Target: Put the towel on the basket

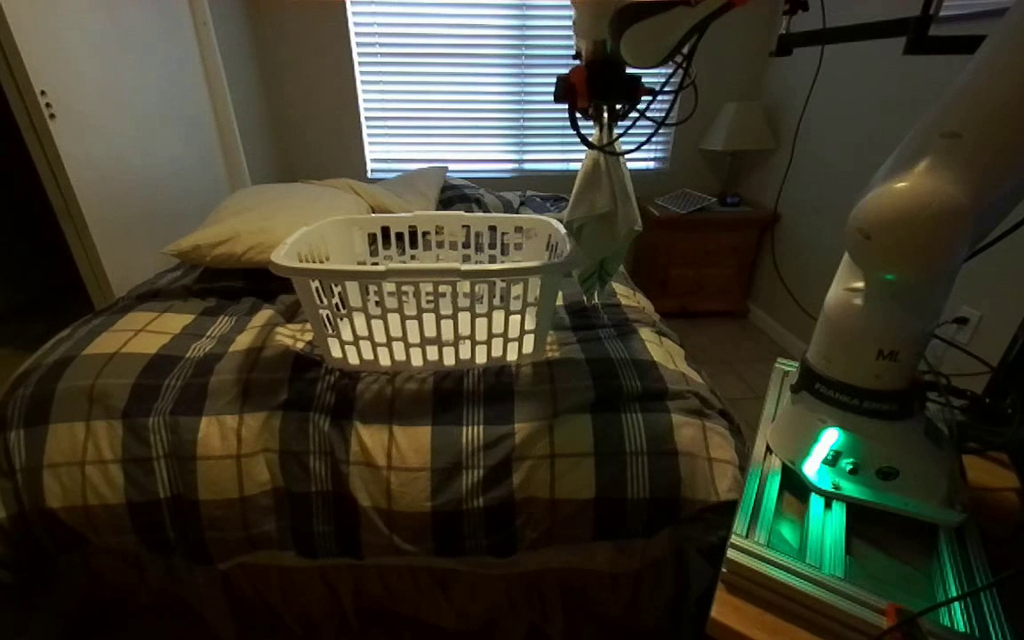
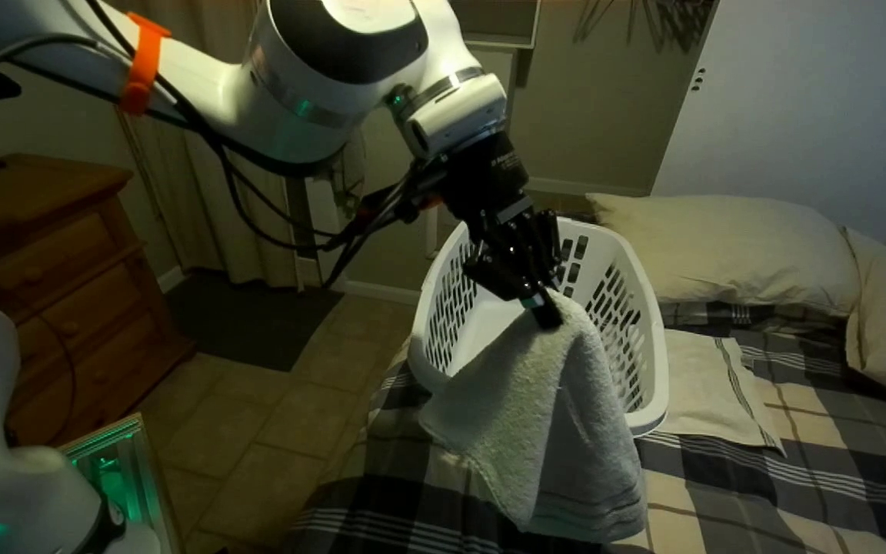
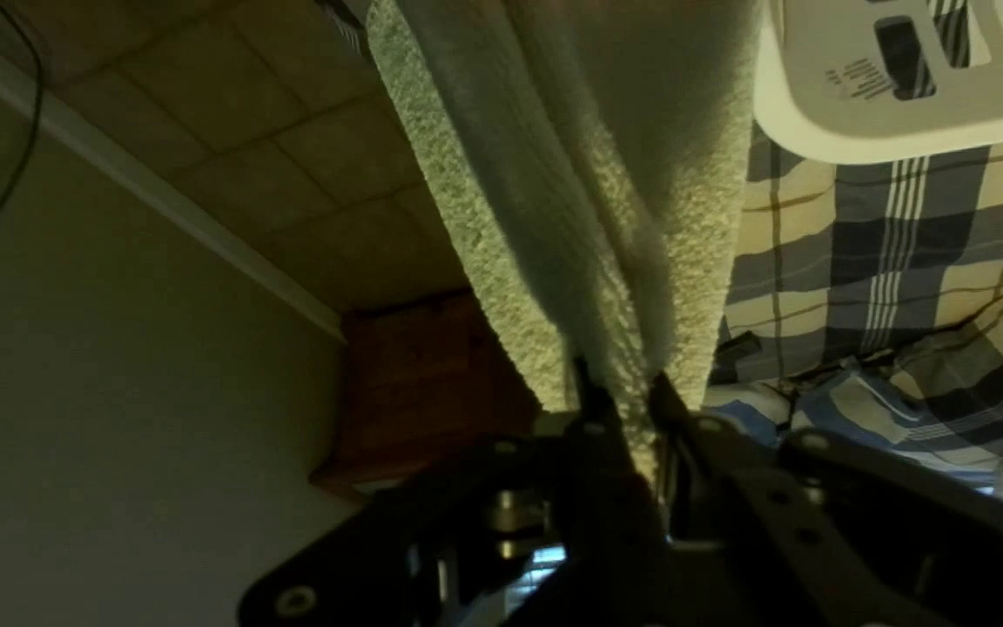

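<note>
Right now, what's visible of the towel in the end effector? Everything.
The towel is off-white, with a fuzzy, terry-like surface and a band near one lower edge. The end effector pinches its gathered top; the rest hangs limp in folds. It hangs outside the basket, beside one end; contact can't be told.
</note>
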